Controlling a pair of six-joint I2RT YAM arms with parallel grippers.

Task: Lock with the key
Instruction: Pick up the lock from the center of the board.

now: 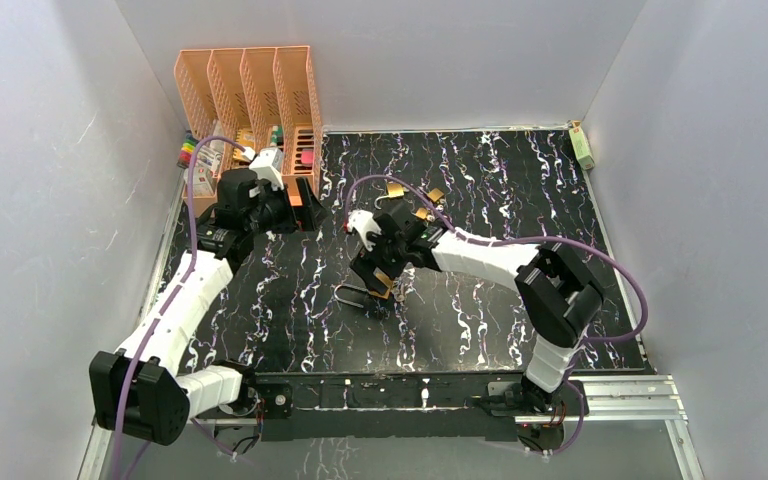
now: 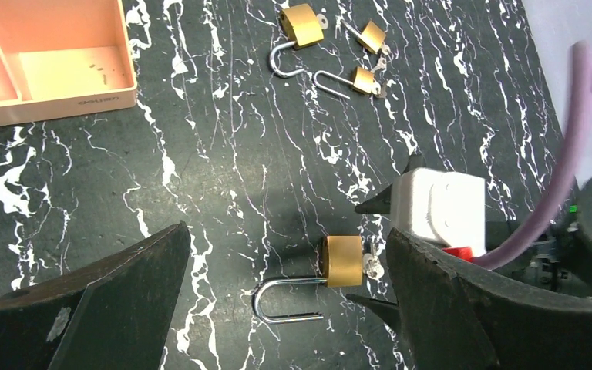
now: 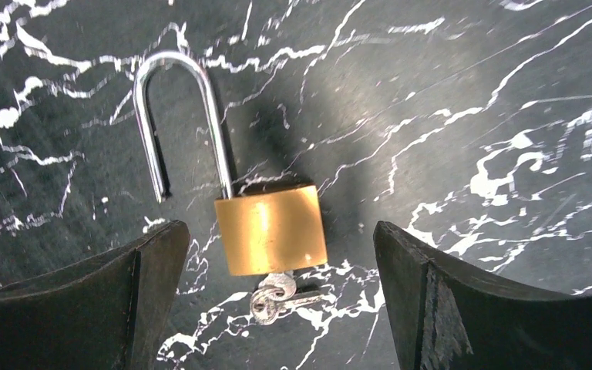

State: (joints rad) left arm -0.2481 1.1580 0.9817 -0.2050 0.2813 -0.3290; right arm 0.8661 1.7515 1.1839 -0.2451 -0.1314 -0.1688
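A brass padlock (image 3: 271, 230) lies flat on the black marbled mat with its steel shackle (image 3: 177, 116) swung open. A small bunch of silver keys (image 3: 277, 297) sits at the bottom of its body; one key seems to be in the keyhole. My right gripper (image 3: 277, 258) is open and hovers just above the mat, its fingers on either side of the padlock body and keys, touching neither. In the top view the right gripper (image 1: 380, 282) covers only part of the padlock (image 1: 353, 296). My left gripper (image 1: 305, 215) is open and empty, raised near the orange organizer. The left wrist view also shows the padlock (image 2: 343, 262).
Three more brass padlocks (image 2: 301, 27) (image 2: 371, 36) (image 2: 364, 81) lie at the back of the mat. An orange file organizer (image 1: 250, 100) with stationery stands at the back left. A small green box (image 1: 582, 145) sits at the back right corner. Grey walls enclose the table.
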